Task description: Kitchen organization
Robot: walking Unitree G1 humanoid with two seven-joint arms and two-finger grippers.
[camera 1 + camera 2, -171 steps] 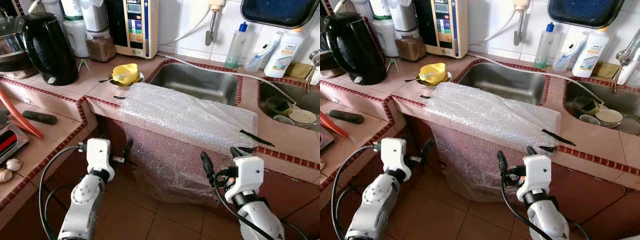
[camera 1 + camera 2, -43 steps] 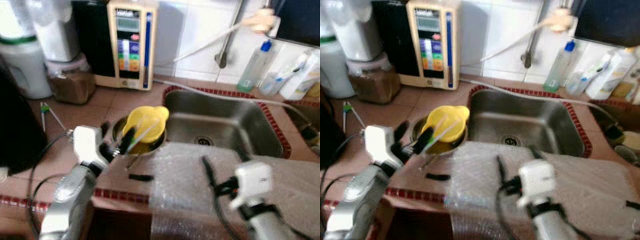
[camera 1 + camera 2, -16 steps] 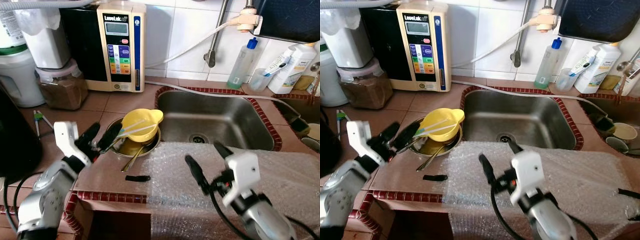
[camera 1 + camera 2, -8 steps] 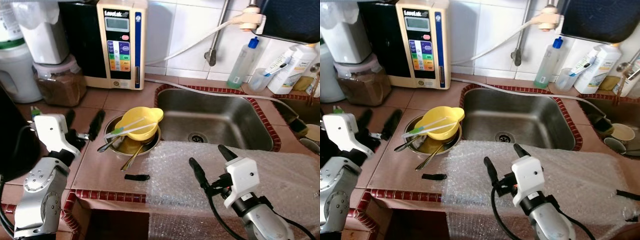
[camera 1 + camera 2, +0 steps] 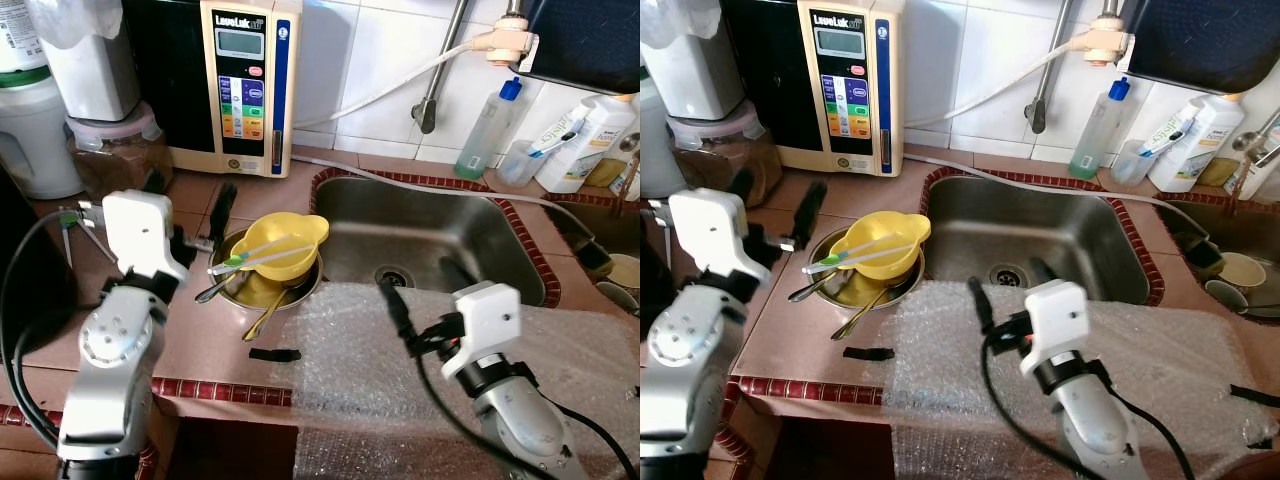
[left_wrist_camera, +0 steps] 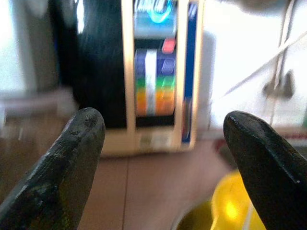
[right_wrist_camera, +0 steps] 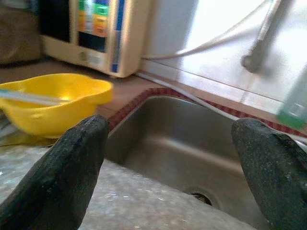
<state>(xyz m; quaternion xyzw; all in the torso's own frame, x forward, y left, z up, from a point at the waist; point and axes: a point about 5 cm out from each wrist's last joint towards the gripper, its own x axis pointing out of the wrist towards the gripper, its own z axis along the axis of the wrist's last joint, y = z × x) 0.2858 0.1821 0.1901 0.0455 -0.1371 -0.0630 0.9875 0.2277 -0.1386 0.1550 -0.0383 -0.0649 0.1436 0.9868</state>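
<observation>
Now the left gripper (image 5: 190, 218), fingers spread, is hovering beside the yellow bowl (image 5: 283, 250); right gripper (image 5: 1008, 277), also spread, is waiting over bubble wrap (image 5: 1160, 360).

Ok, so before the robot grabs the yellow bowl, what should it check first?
1. Left gripper fingers open: ok, spread wide in the left wrist view.
2. Left gripper lined up with the yellow bowl: not ok, it sits beside the bowl, off to its left, not around the rim.
3. Bowl free to lift: not ok, a pale stick lies across it and could fall off.
4. Bowl steady: cannot tell, it rests tilted in a metal bowl with a spoon.
5. Right gripper out of the way: ok, open above the bubble wrap by the sink.
</observation>
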